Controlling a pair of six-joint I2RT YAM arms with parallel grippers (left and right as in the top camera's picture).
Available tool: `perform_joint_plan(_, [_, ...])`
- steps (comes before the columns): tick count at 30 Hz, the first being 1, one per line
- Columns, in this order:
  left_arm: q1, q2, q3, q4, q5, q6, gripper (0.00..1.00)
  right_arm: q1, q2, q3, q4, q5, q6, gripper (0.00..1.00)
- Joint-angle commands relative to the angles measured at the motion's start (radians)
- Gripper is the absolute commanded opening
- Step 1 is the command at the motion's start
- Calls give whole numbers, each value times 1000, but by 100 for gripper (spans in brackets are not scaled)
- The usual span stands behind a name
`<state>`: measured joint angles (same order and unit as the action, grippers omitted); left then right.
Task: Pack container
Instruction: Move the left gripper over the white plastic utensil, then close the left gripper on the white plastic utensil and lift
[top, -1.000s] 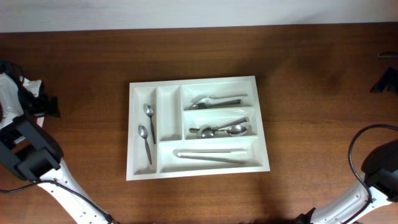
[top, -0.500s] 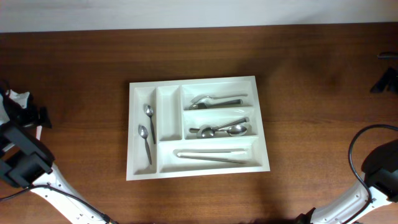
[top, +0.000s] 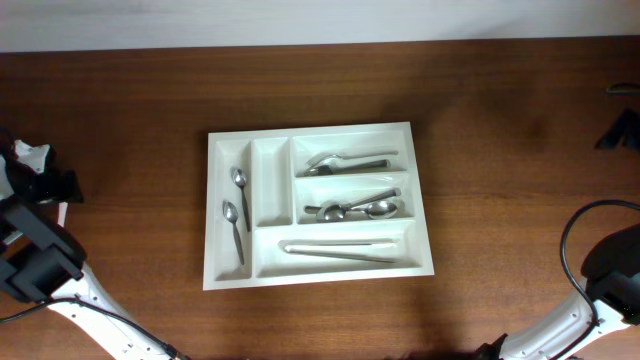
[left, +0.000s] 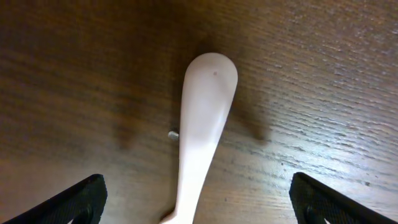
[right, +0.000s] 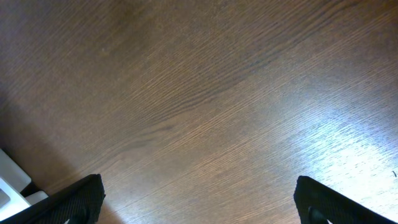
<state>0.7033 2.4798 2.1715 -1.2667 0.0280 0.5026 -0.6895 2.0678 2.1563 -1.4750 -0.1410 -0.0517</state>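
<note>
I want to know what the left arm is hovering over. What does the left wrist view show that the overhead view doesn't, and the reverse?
Clear only in the left wrist view: a smooth white plastic utensil handle with a rounded end, lying on the brown wooden table between the open fingers of the left gripper. Only the overhead view: the large white rectangular plastic cutlery tray, with metal spoons and other utensils in four of its five compartments. Both: the table itself and part of the white handle.
</note>
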Motion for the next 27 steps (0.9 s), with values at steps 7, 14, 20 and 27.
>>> perform_joint_plan(7, [-9,14,-97,35,-6,51,96,2,-1,-2,2,-5,8,99])
perform_joint_plan(14, [-42,14,-97,50,-116,10,95,2,-1,-2,2,-5,8,99])
perform_joint_plan(20, [-71,14,-97,57,-130,6,96,2,-1,-2,2,-5,8,99])
perform_joint_plan(27, [-71,14,-97,39,-129,-38,89,2,-1,-2,2,-5,8,99])
